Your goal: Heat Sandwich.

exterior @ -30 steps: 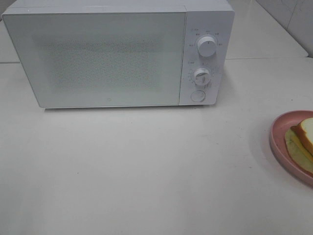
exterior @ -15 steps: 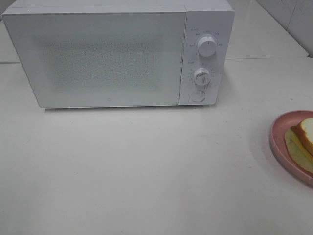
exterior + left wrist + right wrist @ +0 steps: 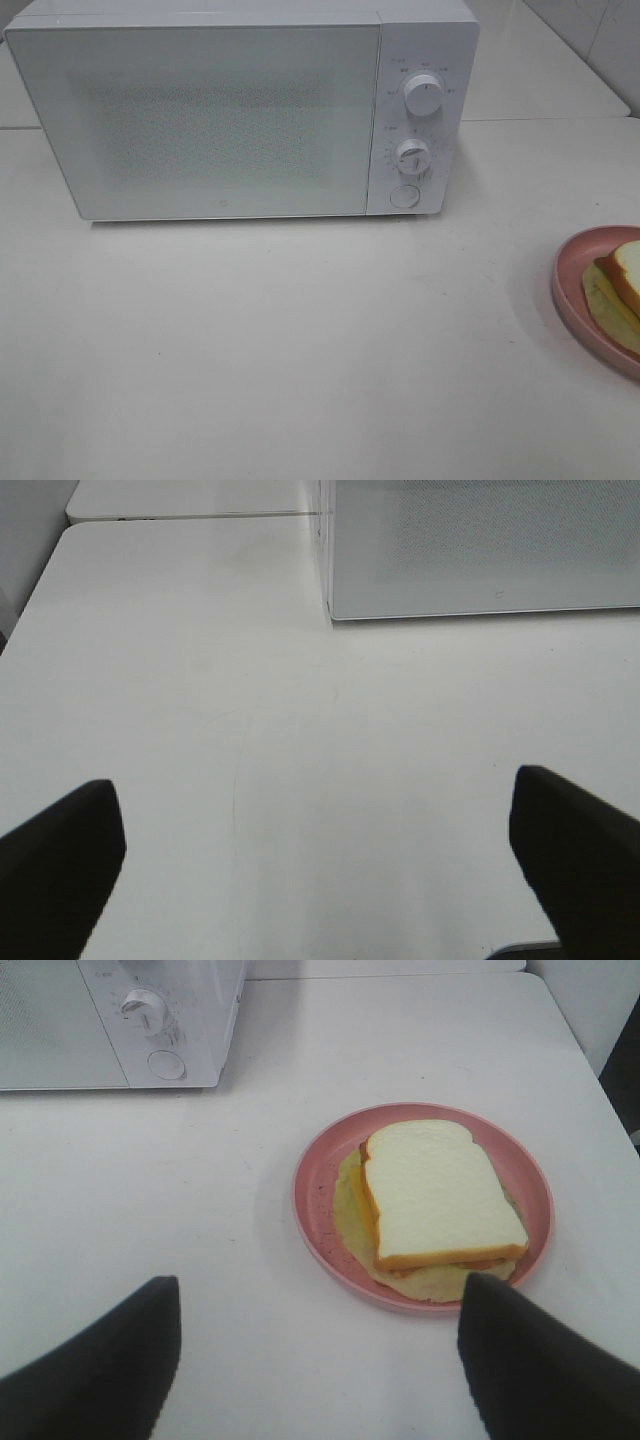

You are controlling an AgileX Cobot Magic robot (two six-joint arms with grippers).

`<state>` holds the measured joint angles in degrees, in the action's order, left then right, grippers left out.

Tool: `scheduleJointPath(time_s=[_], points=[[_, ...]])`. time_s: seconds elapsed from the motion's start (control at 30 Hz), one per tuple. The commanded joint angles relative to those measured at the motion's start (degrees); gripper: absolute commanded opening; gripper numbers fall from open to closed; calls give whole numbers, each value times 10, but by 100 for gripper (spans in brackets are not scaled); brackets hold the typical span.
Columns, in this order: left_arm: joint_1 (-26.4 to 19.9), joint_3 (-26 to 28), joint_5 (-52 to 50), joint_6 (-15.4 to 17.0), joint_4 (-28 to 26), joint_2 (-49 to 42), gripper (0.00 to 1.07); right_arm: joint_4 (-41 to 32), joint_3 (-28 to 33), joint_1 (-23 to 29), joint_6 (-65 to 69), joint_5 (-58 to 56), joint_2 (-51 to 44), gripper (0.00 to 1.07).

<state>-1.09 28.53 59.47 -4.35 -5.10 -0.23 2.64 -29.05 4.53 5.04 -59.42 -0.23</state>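
Nothing moved since the earlier frames: same closed microwave, same plate at the right edge, same bare table.

Microwave standing at the far side of the table, door shut flush, 2 dials and a round button on its right-hand panel. Shut door probably the reason for the whole layout: food parked off to the right, clear of the door's swing, with open tabletop left in front for an arm to work.

Sandwich lying flat on the pink plate, near the right edge of the table, well apart from the microwave and nearer than it. White bread on top, tan crust showing along the edge, pale yellow-green filling spilling out beneath onto the plate. Untouched by either arm. In the high view only its left part visible, cut by the frame.

Left gripper: spread as wide as it goes, 2 dark fingertips far apart over bare table, holding and touching nothing, microwave's near left corner ahead of it.

Right gripper: also spread wide, empty, fingertips hanging on the near side of the plate, sandwich ahead between their lines but not reached. Neither arm visible in the high view.

Judged from this: task barely begun, door opening likely the 1st need, plate transfer after.
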Motion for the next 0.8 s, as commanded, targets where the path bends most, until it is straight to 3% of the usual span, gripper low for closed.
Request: scheduleJointPath(time_s=[0.03, 0.8], points=[[3, -2, -5, 4, -3, -15, 101, -2, 0, -2, -3, 0, -15, 74], [3, -2, -5, 4, -3, -15, 101, -2, 0, -2, -3, 0, -15, 74]])
